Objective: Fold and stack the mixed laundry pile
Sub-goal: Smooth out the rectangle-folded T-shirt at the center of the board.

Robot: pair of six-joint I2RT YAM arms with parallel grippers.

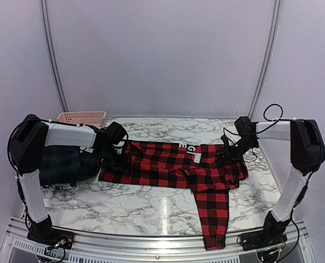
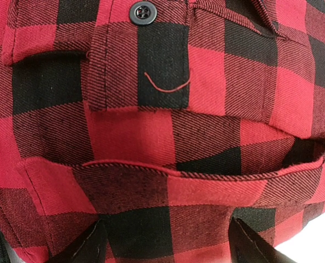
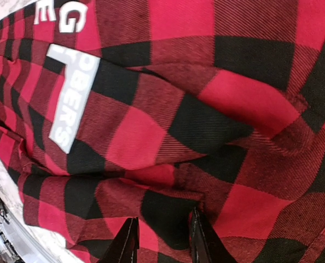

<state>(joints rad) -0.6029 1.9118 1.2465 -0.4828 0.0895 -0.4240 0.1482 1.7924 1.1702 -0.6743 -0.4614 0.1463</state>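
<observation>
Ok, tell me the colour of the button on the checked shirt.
The button is black, on the red-and-black checked shirt. Left wrist view shows it best.

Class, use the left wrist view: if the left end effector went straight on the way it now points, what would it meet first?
The red-and-black checked shirt: its cloth fills the view right ahead of the left end effector. Exact depth is unclear, but it looks very close.

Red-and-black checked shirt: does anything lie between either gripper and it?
Nothing visible does. The left gripper and the right gripper are each right against the red-and-black checked shirt, at opposite ends.
</observation>
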